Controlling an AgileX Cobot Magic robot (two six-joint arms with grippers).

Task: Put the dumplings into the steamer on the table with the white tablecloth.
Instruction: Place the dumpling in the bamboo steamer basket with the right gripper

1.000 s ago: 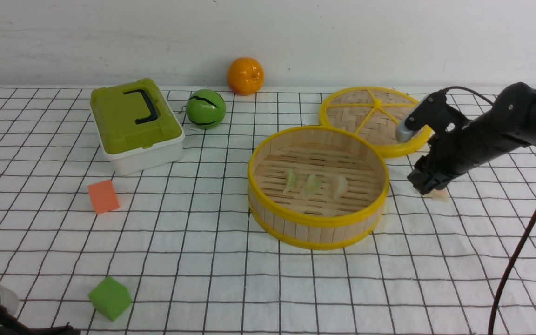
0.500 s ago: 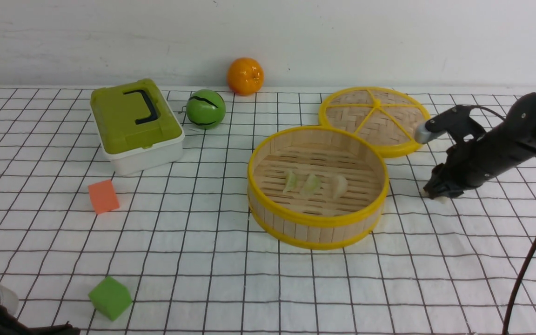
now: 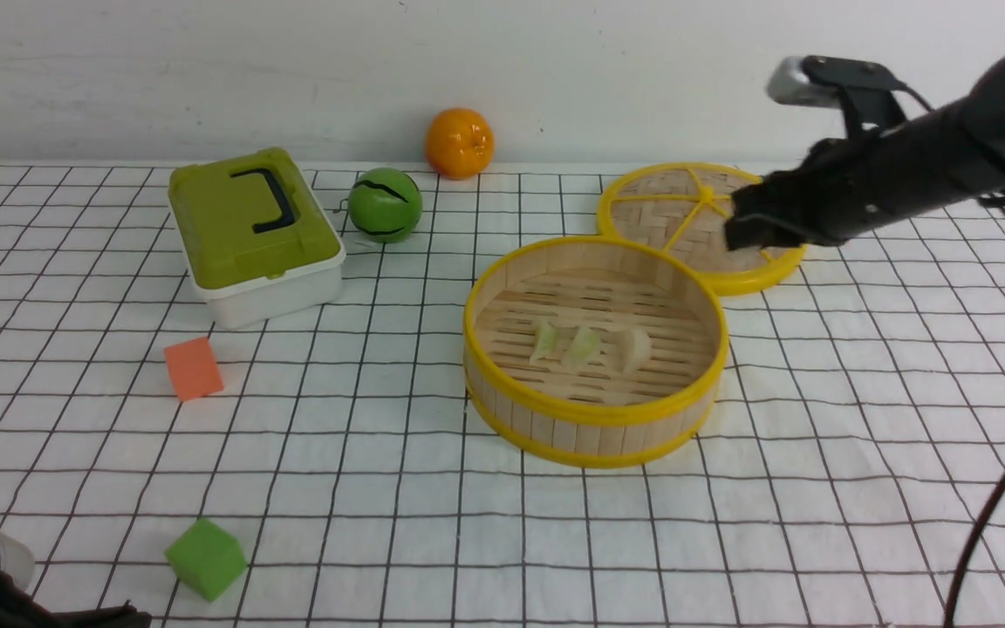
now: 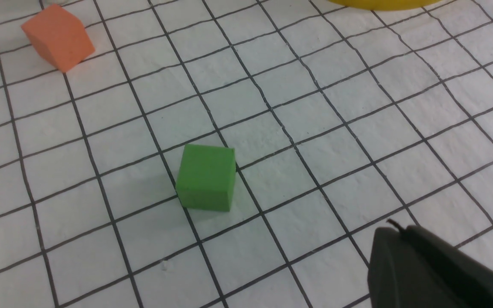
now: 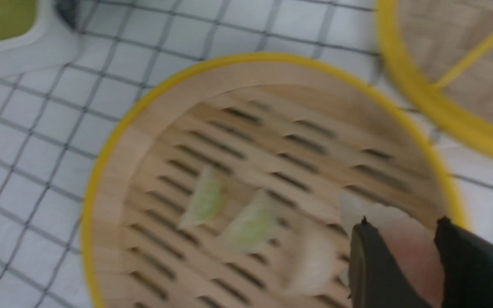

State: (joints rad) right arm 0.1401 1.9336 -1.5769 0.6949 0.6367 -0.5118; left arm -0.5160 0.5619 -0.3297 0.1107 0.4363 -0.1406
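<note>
The steamer (image 3: 594, 410) stands right of the middle of the white tablecloth (image 3: 380, 419). On its slatted floor lie two pale green dumplings (image 3: 544, 340) (image 3: 584, 345) and one pinkish-white dumpling (image 3: 638, 348). My right gripper (image 3: 742, 240) hangs in the air above the steamer's far right rim, shut on the fourth, pinkish-white dumpling (image 5: 400, 244); that dumpling is hidden in the front view. The right wrist view looks down into the steamer (image 5: 114, 179). My left gripper (image 4: 396, 231) is shut and empty, low at the near left edge.
The flat woven lid (image 3: 699, 218) lies behind the steamer. A green-lidded box (image 3: 254, 231), a green ball (image 3: 386, 204) and an orange (image 3: 460, 142) stand at the back. An orange cube (image 3: 194, 368) and a green cube (image 3: 206, 558) lie at the left.
My right gripper rose from the cloth right of the steamer with the dumpling and moved up and left, toward the steamer's far right rim. The left arm has not moved.
</note>
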